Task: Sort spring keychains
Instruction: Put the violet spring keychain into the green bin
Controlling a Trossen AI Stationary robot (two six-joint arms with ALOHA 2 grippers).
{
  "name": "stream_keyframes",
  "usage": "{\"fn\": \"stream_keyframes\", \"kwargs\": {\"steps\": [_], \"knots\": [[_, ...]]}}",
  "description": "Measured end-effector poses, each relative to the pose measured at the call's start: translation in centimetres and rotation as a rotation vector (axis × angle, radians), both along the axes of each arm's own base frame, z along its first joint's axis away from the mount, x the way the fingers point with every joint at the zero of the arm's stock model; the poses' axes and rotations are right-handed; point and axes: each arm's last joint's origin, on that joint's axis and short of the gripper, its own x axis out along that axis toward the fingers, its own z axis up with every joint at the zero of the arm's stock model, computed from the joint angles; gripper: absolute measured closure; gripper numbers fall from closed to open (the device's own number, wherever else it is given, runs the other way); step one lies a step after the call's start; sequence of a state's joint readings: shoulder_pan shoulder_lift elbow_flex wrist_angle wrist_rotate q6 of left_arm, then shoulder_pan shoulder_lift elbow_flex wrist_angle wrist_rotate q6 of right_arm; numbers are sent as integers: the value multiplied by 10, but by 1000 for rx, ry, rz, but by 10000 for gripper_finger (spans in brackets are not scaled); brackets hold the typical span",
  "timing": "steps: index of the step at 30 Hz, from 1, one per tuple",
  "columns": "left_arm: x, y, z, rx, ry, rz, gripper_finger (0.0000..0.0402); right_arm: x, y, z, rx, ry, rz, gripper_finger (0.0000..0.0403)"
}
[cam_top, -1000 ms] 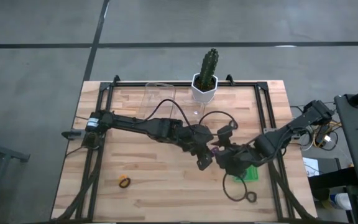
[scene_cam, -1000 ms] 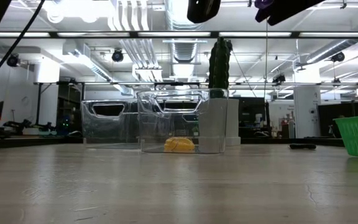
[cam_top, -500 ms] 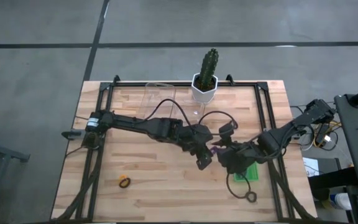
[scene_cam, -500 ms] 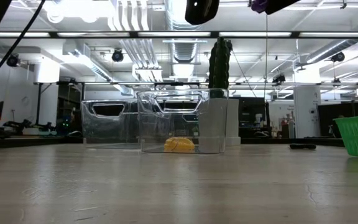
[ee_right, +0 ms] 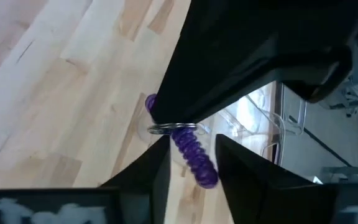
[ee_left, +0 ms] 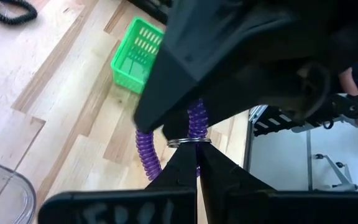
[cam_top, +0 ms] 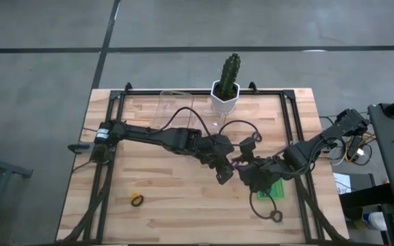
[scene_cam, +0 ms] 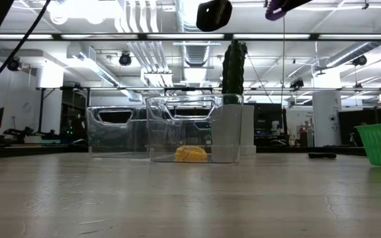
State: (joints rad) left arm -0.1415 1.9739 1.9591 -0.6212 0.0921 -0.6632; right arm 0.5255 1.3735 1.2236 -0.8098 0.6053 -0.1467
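Barely anything shifted — I had the left gripper (ee_left: 196, 163) clenched and the right gripper (ee_right: 193, 163) closing on the purple spring keychain (ee_left: 197, 118) mid-table; light, stretchy — grip by the ring.

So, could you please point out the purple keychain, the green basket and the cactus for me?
purple keychain (ee_left: 145, 153): left wrist view, on its hanging coil.
green basket (ee_left: 136, 60): left wrist view, on its mesh wall.
cactus (cam_top: 230, 71): high view, on its green stem.
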Motion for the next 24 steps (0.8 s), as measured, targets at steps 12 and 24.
{"fn": "stream_keyframes", "kwargs": {"steps": [12, 24], "knots": [[1, 0, -7, -28, 6, -3, 401, 0, 0, 0, -17, 7, 16, 382], [2, 0, -7, -33, 7, 0, 374, 0, -1, 0, -16, -8, -14, 390]]}}
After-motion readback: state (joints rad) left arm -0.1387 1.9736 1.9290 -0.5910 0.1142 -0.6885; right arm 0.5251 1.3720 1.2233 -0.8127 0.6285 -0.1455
